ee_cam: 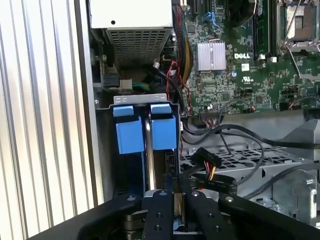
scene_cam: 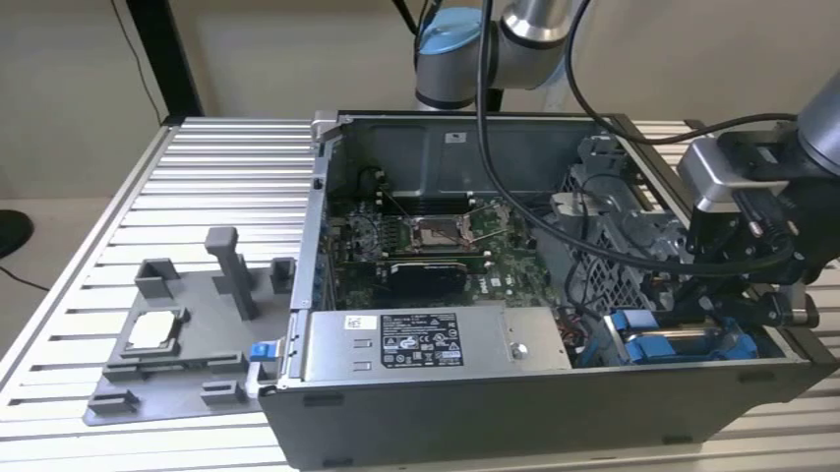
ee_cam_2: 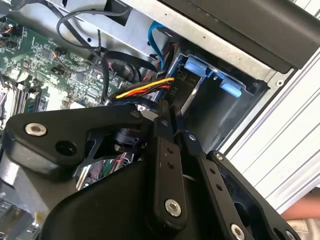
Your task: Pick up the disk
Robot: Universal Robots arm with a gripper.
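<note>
The tool hangs over the drive bay at the corner of the open computer case, its two black fingers drawn close together with a thin metal edge standing between the tips; whether they truly pinch it cannot be told. In both wrist views that edge belongs to the disk, which stands on its side in the bay with its long axis running from the tool toward the power supply, seen edge-on as a silver strip between two bright blue carrier pieces. A second blue piece sits just beside the first, on the motherboard side of the strip. In the exterior view the same blue parts lie in the case's near corner at the exterior view's right, under the black arm head. Beyond the bay, a bundle of red, yellow and black wires runs toward the green motherboard, which carries a finned silver heatsink and some white print that is left unread here. The long grey power supply wears a white and black sticker. Farther off, beside the case at the exterior view's left, a grey fixture tray on the ribbed metal surface holds a small square silver chip.
</note>
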